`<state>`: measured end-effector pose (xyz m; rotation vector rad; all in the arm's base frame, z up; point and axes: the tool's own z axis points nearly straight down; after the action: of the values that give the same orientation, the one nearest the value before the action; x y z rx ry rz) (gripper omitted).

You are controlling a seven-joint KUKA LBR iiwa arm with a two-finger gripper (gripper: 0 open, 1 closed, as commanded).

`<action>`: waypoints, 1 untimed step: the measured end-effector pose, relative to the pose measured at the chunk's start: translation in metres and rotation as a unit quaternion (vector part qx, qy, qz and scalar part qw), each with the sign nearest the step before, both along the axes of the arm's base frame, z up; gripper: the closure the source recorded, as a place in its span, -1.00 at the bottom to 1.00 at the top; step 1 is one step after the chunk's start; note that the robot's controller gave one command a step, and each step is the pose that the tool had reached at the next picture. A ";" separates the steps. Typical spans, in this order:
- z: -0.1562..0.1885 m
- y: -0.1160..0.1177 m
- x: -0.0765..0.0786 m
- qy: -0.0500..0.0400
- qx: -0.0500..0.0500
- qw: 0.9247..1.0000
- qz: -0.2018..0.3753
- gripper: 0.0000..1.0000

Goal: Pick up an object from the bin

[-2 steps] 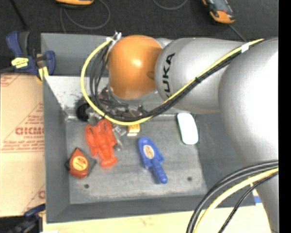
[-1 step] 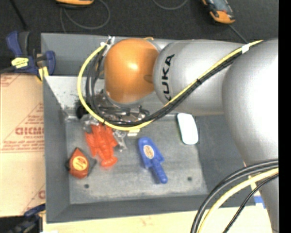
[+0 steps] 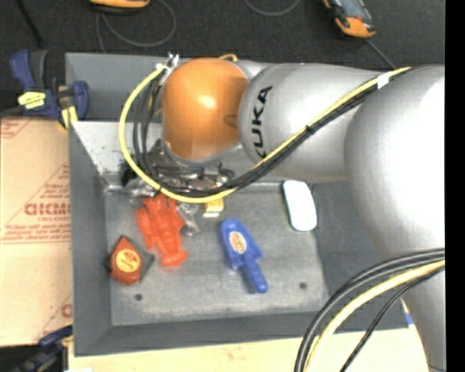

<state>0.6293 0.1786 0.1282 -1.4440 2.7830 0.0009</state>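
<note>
The orange-red plastic figure [image 3: 163, 235] is lying on the floor of the bin [image 3: 283, 281], left of the middle and slanting from upper left to lower right. Its upper end is sitting right at the underside of the gripper [image 3: 187, 214], which is hanging over it and a little to its right. The arm's own bulk is hiding the gripper from above, so I cannot tell whether it is released or clenched, nor whether it is touching the figure.

Just beside the figure's lower left, an orange and black tape measure [image 3: 128, 262] is resting near the bin's left wall. To the figure's right, a blue plastic toy [image 3: 242, 254] with a small label on its head is lying apart from it, pointing down and to the right. Further right, a white oval mouse [image 3: 300, 205] is lying well apart from the rest.

The silver arm [image 3: 333, 122] is reaching in from the right, with its orange cover [image 3: 201, 111] sitting above the gripper and yellow and black cables [image 3: 143, 107] looping around it.
</note>
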 end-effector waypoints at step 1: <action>-0.012 -0.008 -0.001 0.001 -0.002 0.995 0.096 -1.00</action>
<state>0.6285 0.1705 0.1158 -1.7061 2.6336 -0.0018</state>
